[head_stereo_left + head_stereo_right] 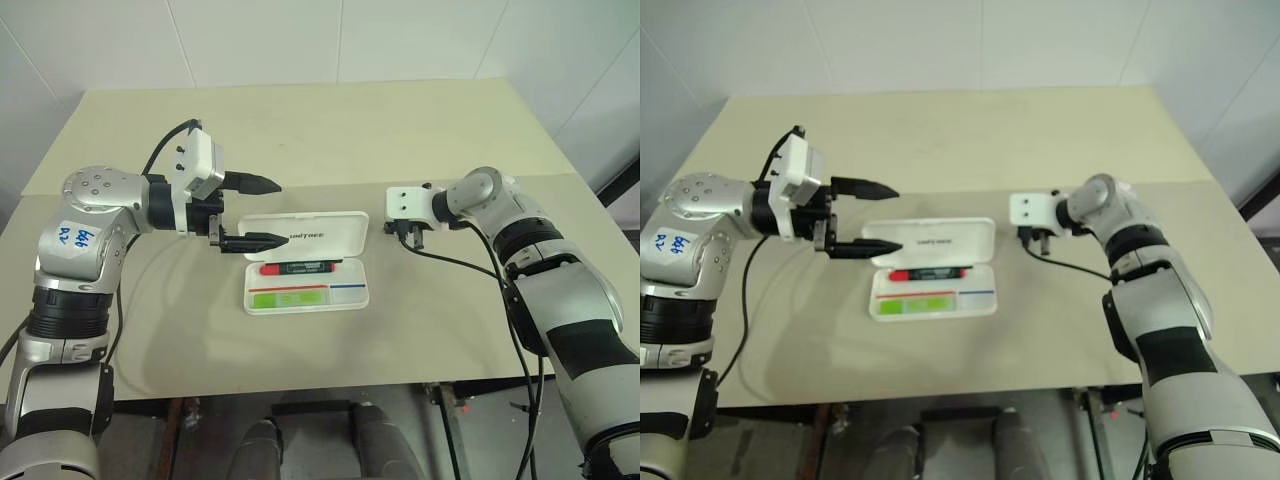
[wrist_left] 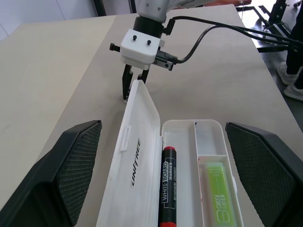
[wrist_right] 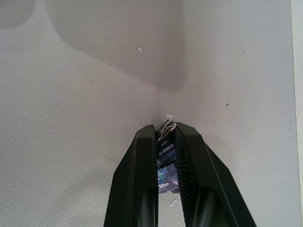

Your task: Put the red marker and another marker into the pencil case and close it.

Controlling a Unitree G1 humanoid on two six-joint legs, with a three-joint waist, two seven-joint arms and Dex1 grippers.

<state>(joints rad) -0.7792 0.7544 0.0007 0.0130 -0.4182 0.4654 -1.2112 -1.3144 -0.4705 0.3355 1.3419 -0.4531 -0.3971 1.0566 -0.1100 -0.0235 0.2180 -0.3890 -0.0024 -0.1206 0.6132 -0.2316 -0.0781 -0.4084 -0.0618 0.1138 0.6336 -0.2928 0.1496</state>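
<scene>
The left pincer, fingers wide apart, hovers at centre-left over the left end of the open case. The red marker and green block lie inside the case. The right pincer, fingers together on a paper scrap, sits just right of the case's lid on the worktop.
</scene>
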